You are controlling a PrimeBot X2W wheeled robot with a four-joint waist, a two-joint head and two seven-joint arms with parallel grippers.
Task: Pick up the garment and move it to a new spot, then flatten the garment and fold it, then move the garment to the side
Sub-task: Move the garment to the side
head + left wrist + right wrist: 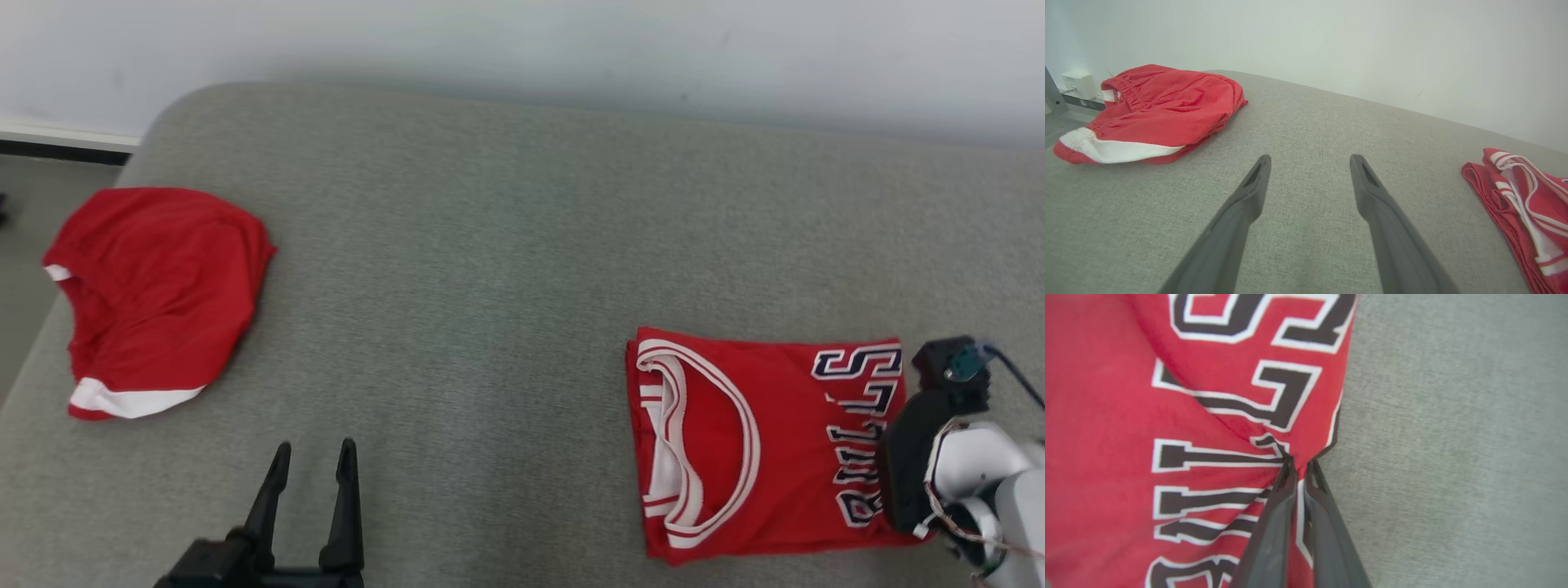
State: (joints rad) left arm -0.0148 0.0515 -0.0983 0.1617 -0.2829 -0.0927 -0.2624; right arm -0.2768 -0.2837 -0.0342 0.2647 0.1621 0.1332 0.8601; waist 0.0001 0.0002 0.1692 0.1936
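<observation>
Grips the lettered edge of the folded red jersey with the right hand, fingers pinched almost together on bunched cloth, at the near right of the grey fabric-covered surface. Holds the left hand wide open and empty, low at near left, fingers pointing forward. Set against a plain white wall, with crumpled red shorts lying at the left end.

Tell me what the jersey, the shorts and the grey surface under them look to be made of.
Jersey: likely synthetic knit, matte; the cloth looks smooth. Shorts: similar red knit, matte, with a gathered elastic waistband. Surface: woven upholstery cloth, probably padded; heathered weave, rounded corner.
</observation>
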